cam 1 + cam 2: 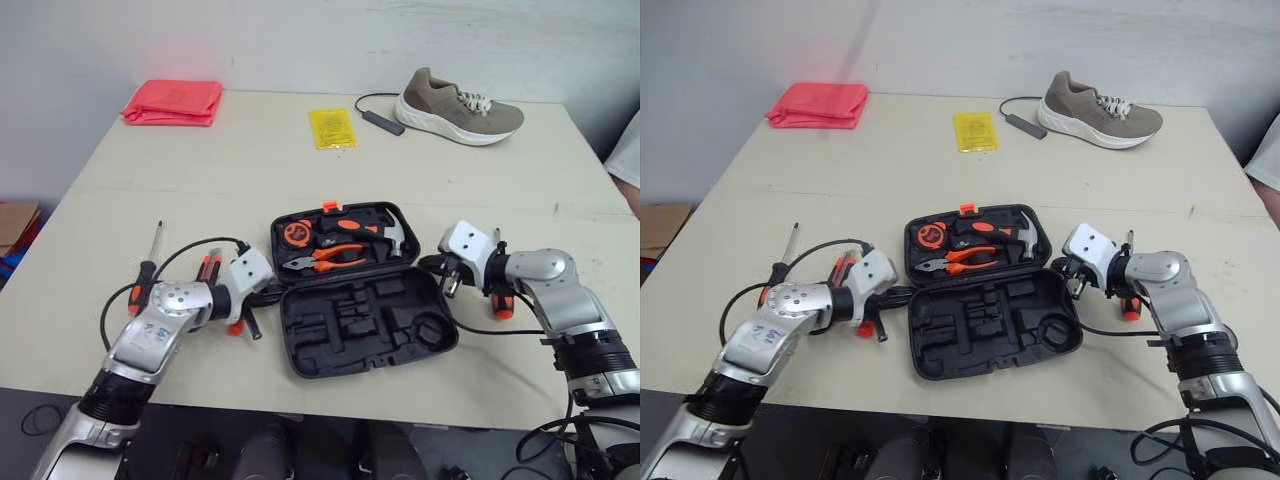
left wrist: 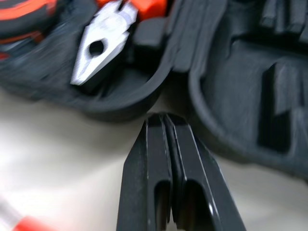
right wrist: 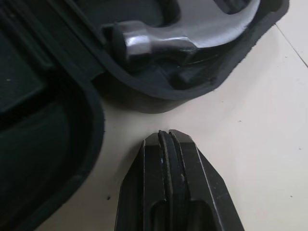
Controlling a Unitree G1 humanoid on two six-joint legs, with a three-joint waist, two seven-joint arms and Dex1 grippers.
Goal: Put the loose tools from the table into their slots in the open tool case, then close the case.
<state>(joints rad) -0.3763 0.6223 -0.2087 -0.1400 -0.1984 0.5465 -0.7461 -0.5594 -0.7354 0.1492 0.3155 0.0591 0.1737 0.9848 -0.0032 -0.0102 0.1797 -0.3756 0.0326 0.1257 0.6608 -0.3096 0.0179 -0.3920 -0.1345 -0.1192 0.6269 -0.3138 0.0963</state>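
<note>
— Tool case (image 1: pixel 370 325): where is it?
— In the middle of the table (image 1: pixel 250 170), lying open and flat. The near half shows bare moulded slots. The far half carries a tape measure (image 1: pixel 296 233), orange-handled pliers (image 1: pixel 325 262) and a claw hammer (image 1: pixel 393 236).
— And the arms?
— Both forearms lie low over the table, coming in from the near corners and bent inward. The left gripper (image 2: pixel 166 120) points at the case from its 9 o'clock, level with the hinge line. The right gripper (image 3: pixel 168 135) faces it from 3 o'clock, by the hammer head.
— Fingers?
— The left ones are pressed together with nothing between them, tips right at the rim where the two halves meet; I cannot tell whether they touch it. The right ones are also pressed flat together and empty, with a strip of bare table between the tips and the rim.
— Loose tools?
— At 9 o'clock, past the left wrist, lies a screwdriver (image 1: pixel 147 272) with a black-and-red handle, its shaft pointing toward 12. Closer to the wrist are red-handled tools (image 1: pixel 208 267), partly hidden by the arm. At 3 o'clock an orange-handled tool (image 1: pixel 502 303) sits behind the right wrist, mostly hidden.
— Farther off?
— A yellow packet (image 1: pixel 332 128) at 12 o'clock, a tan sneaker (image 1: pixel 455 107) at 1 with a black cable (image 1: pixel 378 117) beside it, and a folded red cloth (image 1: pixel 173 102) at 11.
</note>
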